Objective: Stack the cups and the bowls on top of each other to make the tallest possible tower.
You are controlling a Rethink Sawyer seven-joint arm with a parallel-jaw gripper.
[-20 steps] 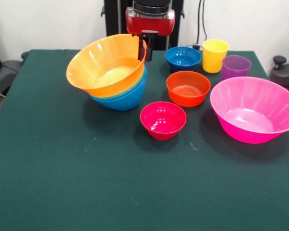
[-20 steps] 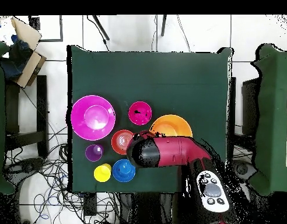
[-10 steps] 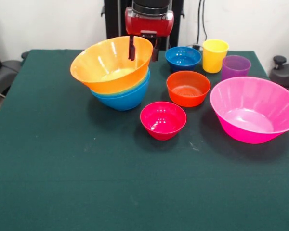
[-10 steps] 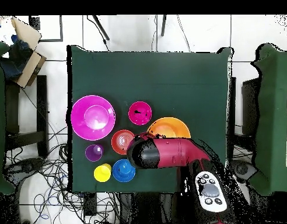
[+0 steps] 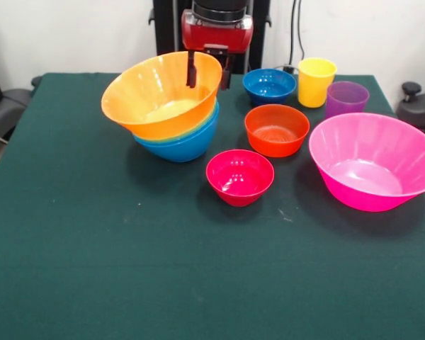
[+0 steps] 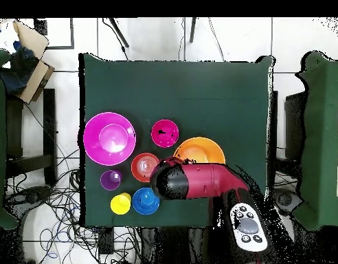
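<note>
A large orange bowl [image 5: 159,95] sits tilted in a light blue bowl [image 5: 188,142], forming the tower at the back left. My gripper [image 5: 207,72] hangs open at the orange bowl's far rim, one finger inside the bowl and one outside it. To the right, a dark blue bowl [image 5: 269,85], a yellow cup [image 5: 316,81], a purple cup [image 5: 346,99], an orange-red bowl [image 5: 276,129], a crimson bowl [image 5: 239,177] and a big pink bowl [image 5: 372,159] stand apart. In the overhead view my arm [image 6: 192,181] covers the gripper and part of the orange bowl [image 6: 203,148].
The green table [image 5: 127,269] stretches bare toward the front. A white button panel shows on my arm in the overhead view. Cables and a cardboard box [image 6: 31,62] lie on the floor beside the table.
My gripper was shut on the orange bowl's rim and has opened. The bowl rocked slightly together with the blue bowl and is still tilted.
</note>
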